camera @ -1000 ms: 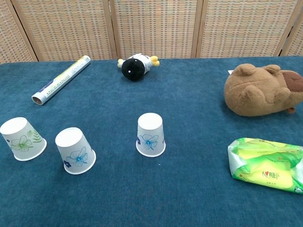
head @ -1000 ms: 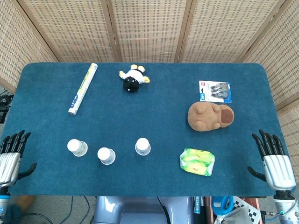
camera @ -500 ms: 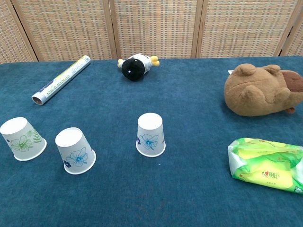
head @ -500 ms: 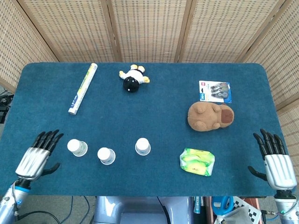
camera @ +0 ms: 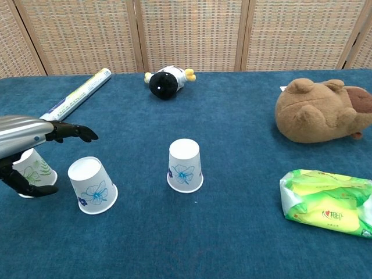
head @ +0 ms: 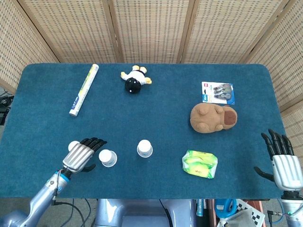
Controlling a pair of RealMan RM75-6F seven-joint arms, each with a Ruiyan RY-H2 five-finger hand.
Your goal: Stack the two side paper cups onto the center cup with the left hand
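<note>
Three upside-down paper cups stand in a row near the table's front. The left cup has a green print and is partly hidden by my left hand. The centre cup and the right cup carry blue flowers. My left hand hovers over the left cup with fingers extended and close together, thumb below, holding nothing. My right hand stays at the table's right front edge, fingers spread and empty.
A rolled paper tube lies at the back left. At the back middle is a black and white plush toy. On the right sit a brown plush animal, a green wipes pack and a blister card.
My left hand has swung in from the table's left edge to above the left cup, now partly covering it. The right hand has barely moved. The cups have not moved.
</note>
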